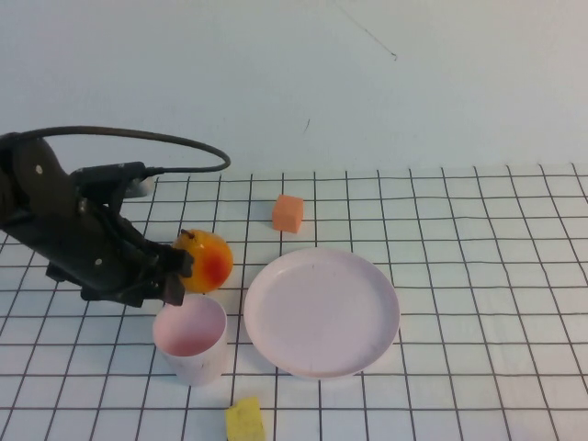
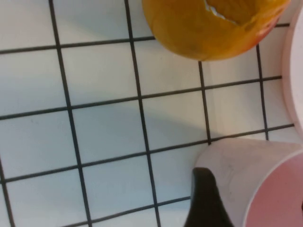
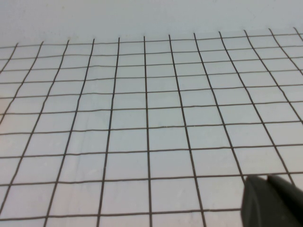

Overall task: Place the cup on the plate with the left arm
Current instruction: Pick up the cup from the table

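The pale pink cup (image 1: 190, 340) stands upright on the grid cloth, just left of the round pale pink plate (image 1: 322, 310). My left gripper (image 1: 179, 285) reaches in from the left, low over the cup's far rim and next to a yellow-orange peach (image 1: 204, 260). In the left wrist view the left gripper (image 2: 253, 198) is open, with one black finger (image 2: 206, 198) against the outside of the cup (image 2: 236, 165) and the other barely showing over its pink inside. The plate's edge (image 2: 296, 71) shows beside the peach (image 2: 208, 23). My right gripper (image 3: 266, 178) is shut over bare cloth.
An orange cube (image 1: 288, 213) lies behind the plate. A yellow cube (image 1: 244, 421) lies at the front edge, near the cup. The left arm's black cable (image 1: 156, 140) loops above the table's back left. The cloth to the right of the plate holds no objects.
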